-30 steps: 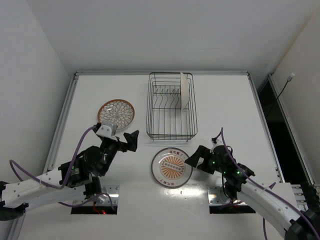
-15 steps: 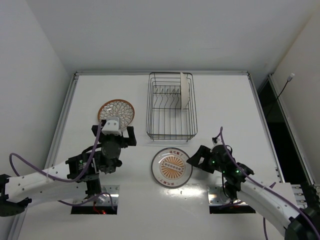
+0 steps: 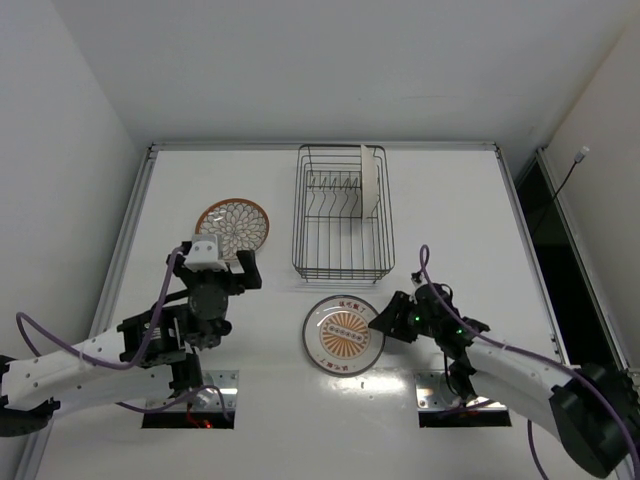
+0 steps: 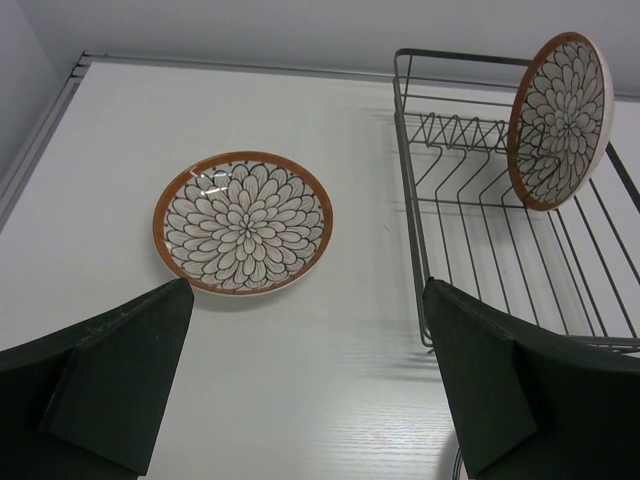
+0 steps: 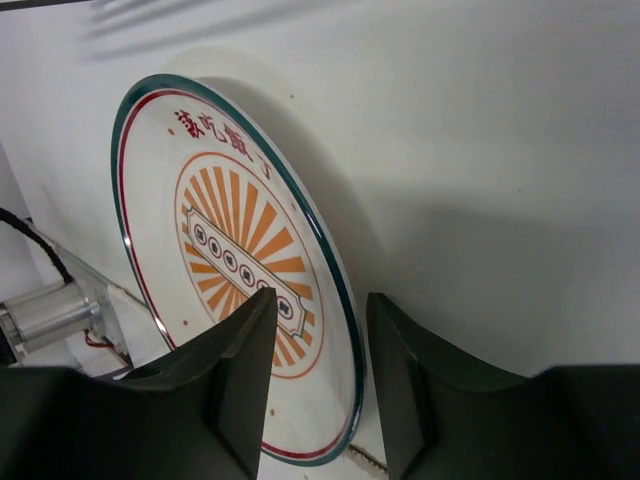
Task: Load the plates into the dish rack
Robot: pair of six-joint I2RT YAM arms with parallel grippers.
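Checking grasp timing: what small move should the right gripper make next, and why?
Probably close the right gripper on the sunburst plate's rim. Its fingers straddle that rim with a gap showing on one side, and the plate lies flat on the table, so lifting now would likely slip.

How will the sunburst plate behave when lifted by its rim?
The plate looks glazed and glossy: probably stiff but slippery. If gripped only at the thin rim by the right end effector, it may pivot. Likely breakable.

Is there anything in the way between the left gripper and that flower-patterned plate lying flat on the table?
Nothing visible. Only white tabletop lies between the open left gripper and the flower-patterned plate.
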